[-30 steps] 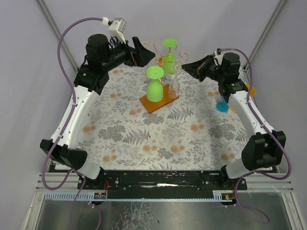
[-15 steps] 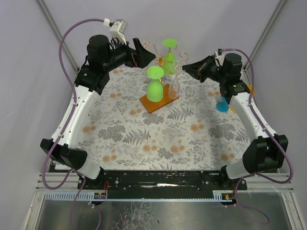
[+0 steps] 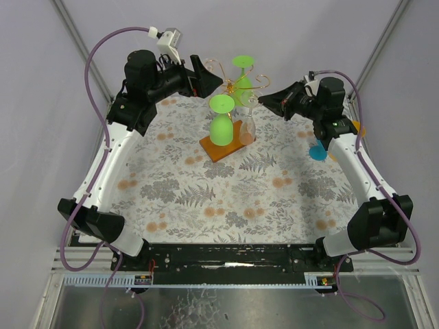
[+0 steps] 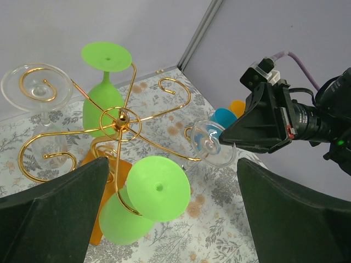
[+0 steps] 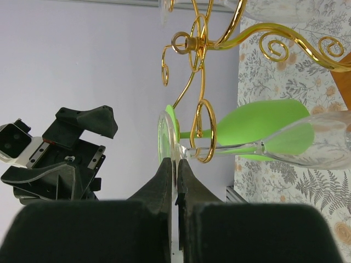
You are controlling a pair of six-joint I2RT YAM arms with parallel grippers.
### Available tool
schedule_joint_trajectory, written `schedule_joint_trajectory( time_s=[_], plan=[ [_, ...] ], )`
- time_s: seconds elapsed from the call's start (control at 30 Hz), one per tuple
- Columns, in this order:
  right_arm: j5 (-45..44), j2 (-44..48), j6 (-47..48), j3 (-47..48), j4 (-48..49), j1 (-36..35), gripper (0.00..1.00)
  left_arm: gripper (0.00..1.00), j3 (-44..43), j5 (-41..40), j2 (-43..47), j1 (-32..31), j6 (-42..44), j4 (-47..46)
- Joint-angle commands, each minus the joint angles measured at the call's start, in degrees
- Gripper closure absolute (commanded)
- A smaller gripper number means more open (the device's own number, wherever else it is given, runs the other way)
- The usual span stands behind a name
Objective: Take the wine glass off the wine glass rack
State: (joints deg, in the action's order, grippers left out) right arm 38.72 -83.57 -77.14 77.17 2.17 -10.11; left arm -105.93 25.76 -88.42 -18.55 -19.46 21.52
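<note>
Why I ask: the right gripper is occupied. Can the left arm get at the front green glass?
Probably yes: the left gripper, open, faces the front green glass with nothing between them; only the rack wire hooks its stem.

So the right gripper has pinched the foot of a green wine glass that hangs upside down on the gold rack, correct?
Not quite: the glass it holds is clear, not green. The right wrist view shows the right gripper shut on the foot of the clear wine glass, which hangs upside down on the gold rack; a green glass hangs behind it.
</note>
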Motion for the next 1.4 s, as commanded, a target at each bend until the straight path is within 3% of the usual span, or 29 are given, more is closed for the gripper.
schedule_joint_trajectory(
  time_s=[0.0, 1.37],
  plan=[
    [2.1, 1.4, 0.8, 1.1, 2.9, -1.4, 1.0, 0.01, 0.3, 1.0, 1.3, 0.5, -0.2, -3.8],
    [-7.3, -7.7, 3.7, 12.6, 0.7, -2.7, 1.0, 0.01, 0.6, 0.9, 2.0, 0.5, 1.5, -3.4]
  ],
)
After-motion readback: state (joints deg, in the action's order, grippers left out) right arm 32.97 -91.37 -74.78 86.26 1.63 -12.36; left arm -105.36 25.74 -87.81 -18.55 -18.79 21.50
